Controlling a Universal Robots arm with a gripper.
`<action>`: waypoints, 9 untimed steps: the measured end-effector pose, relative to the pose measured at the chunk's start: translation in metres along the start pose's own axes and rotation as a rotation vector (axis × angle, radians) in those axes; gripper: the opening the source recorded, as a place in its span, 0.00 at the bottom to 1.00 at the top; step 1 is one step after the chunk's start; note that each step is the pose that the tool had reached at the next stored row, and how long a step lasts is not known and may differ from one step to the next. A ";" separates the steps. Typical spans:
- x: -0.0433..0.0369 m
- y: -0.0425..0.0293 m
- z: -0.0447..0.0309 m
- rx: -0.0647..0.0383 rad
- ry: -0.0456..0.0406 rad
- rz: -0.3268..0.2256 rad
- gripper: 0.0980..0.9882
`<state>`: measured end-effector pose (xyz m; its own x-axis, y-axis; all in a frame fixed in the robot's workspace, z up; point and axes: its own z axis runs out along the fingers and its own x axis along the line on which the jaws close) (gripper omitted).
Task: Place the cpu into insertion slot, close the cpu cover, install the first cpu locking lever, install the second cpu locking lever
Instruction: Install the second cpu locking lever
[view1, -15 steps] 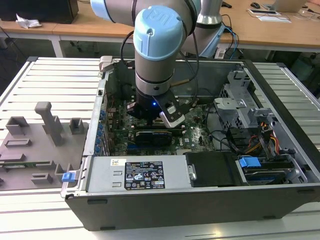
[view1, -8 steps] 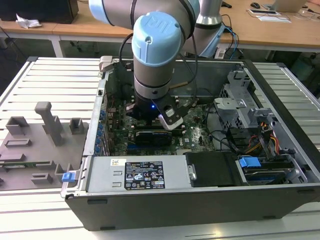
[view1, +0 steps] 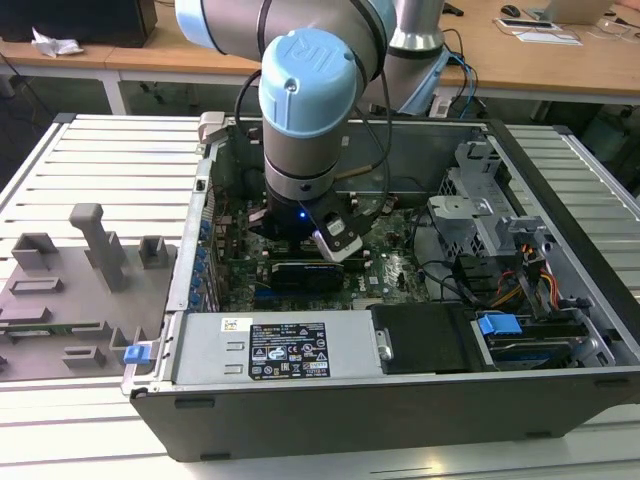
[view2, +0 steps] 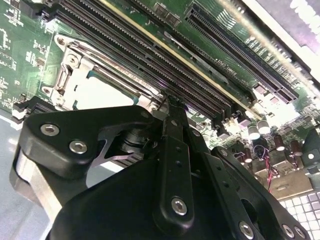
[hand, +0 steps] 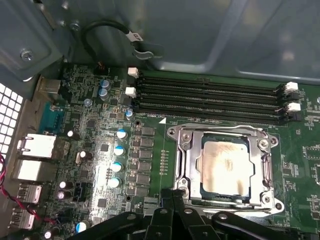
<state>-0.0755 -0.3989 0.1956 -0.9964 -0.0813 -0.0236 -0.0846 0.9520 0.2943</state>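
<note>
The cpu (hand: 225, 167), a pale silver square, lies in the insertion slot (hand: 201, 188) on the green board. Flat over it lies the cpu cover (hand: 186, 160), a silvery frame with the chip showing through its window. My gripper (hand: 172, 194) is shut, its two black fingers pressed together with the tips at the frame's near edge, beside a corner of the socket. In the second wrist view the fingertips (view2: 170, 102) reach down next to the bright chip (view2: 100, 92) and the frame (view2: 67, 75). In the exterior view the arm's wrist (view1: 300, 190) hangs inside the open computer case.
Long black memory slots (hand: 210, 100) run just beyond the socket. Capacitors (hand: 119, 150) and rear ports (hand: 35, 147) lie to one side. A black expansion card (view1: 300, 272), the power supply (view1: 270, 350) and drive cage (view1: 480, 200) crowd the case. A grey parts fixture (view1: 80, 280) lies outside.
</note>
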 end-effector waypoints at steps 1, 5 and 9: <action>0.0001 0.0001 0.0012 -0.001 0.0000 0.000 0.01; 0.0010 -0.0002 0.0023 -0.005 -0.0005 0.000 0.01; 0.0017 -0.0003 0.0000 -0.005 -0.0004 0.000 0.01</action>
<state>-0.0772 -0.3994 0.1955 -0.9964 -0.0812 -0.0240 -0.0846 0.9505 0.2991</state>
